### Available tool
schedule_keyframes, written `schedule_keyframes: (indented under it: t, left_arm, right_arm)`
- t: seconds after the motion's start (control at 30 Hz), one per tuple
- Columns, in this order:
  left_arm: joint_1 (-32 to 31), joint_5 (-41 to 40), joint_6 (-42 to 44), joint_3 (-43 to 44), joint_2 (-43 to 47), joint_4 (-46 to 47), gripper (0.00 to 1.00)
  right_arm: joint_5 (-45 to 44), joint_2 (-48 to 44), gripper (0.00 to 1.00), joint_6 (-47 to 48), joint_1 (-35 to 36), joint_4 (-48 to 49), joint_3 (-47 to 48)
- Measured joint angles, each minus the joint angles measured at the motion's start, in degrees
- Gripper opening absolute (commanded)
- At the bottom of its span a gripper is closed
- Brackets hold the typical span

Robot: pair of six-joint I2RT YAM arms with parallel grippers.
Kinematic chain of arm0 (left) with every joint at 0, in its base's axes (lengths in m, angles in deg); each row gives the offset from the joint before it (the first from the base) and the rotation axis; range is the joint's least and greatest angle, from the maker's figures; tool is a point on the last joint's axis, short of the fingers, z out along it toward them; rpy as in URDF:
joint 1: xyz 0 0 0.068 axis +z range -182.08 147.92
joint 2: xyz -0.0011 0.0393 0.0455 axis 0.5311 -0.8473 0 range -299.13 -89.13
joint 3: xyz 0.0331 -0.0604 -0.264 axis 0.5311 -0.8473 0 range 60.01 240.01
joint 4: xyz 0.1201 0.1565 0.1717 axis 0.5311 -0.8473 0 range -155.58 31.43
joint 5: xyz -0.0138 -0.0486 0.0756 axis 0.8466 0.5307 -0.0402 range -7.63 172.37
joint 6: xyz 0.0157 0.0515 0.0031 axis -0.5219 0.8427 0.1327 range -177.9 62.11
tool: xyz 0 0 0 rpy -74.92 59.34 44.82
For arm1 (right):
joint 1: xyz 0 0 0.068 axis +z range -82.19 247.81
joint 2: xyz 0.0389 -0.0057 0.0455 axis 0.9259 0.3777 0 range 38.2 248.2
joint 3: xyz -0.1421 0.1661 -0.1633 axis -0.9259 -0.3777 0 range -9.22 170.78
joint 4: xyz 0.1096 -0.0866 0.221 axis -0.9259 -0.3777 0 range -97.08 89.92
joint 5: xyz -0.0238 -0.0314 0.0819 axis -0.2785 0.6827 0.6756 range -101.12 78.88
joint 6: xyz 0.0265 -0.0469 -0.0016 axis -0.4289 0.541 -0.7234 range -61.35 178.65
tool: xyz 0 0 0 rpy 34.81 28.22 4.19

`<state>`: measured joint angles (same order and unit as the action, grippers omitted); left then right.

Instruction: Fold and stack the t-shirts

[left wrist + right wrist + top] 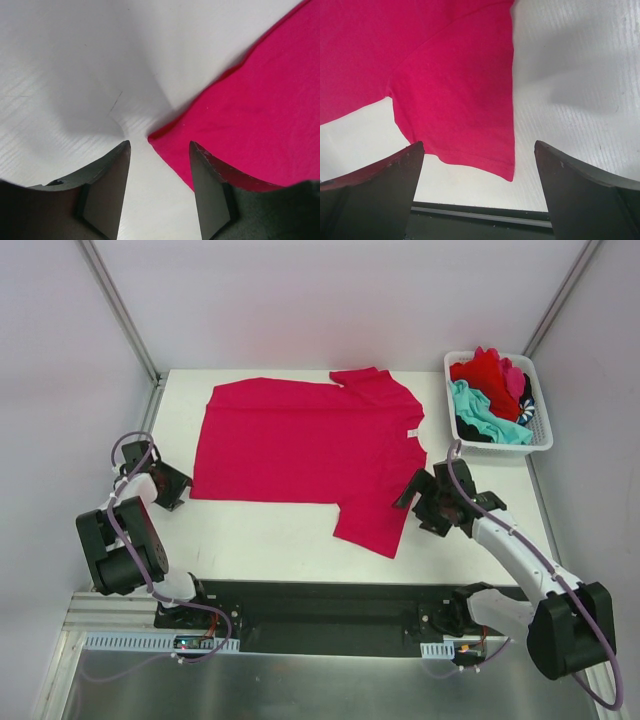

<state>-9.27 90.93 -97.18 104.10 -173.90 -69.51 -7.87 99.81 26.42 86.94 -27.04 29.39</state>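
Quick rundown of what's around me: white table (pixel 270 540) with a faintly ribbed top, boxed in by pale grey walls (pixel 330 300) and bare metal posts (pixel 120 308) at the far corners. White slotted plastic basket (pixel 500 449) sits in the table's far right corner. There's one thin dark scratch (pixel 116 100) over on my left. A black plate (pixel 320 610) runs along the near edge, with a white slotted cable strip (pixel 130 642) just in front of it.

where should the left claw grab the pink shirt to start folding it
Take the pink shirt by its near-left hem corner, sliding the left claw in low over the table from the left. That corner lies flat, points at the open jaws, and nothing overlaps it.
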Motion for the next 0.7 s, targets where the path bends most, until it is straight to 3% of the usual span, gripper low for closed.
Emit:
schedule_keyframes:
  t: [0.7]
  left_arm:
    - [-4.9, -5.1, -1.1, 0.3, -3.0, 1.7, 0.42]
  right_arm:
    - [-0.9, 2.5, 0.96, -1.3, 1.2, -0.6, 0.4]
